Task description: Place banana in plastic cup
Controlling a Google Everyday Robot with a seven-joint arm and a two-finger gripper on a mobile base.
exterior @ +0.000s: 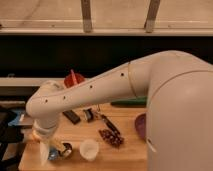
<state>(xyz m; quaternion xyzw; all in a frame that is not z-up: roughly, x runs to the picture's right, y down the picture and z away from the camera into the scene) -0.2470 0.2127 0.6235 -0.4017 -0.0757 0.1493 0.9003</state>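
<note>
A: Item one, the hand (46,148). We found it low over the front left part of the wooden worktop (127,152), at the end of the white arm (95,90) that swept in from the right. Its wrist pointed down at a slight tilt.

B: Released or clenched?

A: We could not tell; the arm's own bulk covered that part.

B: Item two, the banana?

A: We could not pick it out with any certainty. A pale strip showed just beneath the wrist, but we could not say what it was.

B: Item three, the plastic cup (53,155).

A: We logged a small light-blue shape at the front left, directly under the hand and partly hidden by it. Touching it on the right stood a shiny metal cup (65,149).

B: Other entries?

A: A white cup (89,149) just right of the metal one. A cluster of dark red grapes (112,137) near the middle. A purple bowl (141,126) at the right, half hidden by the arm. A red cup (73,80) at the back.
</note>
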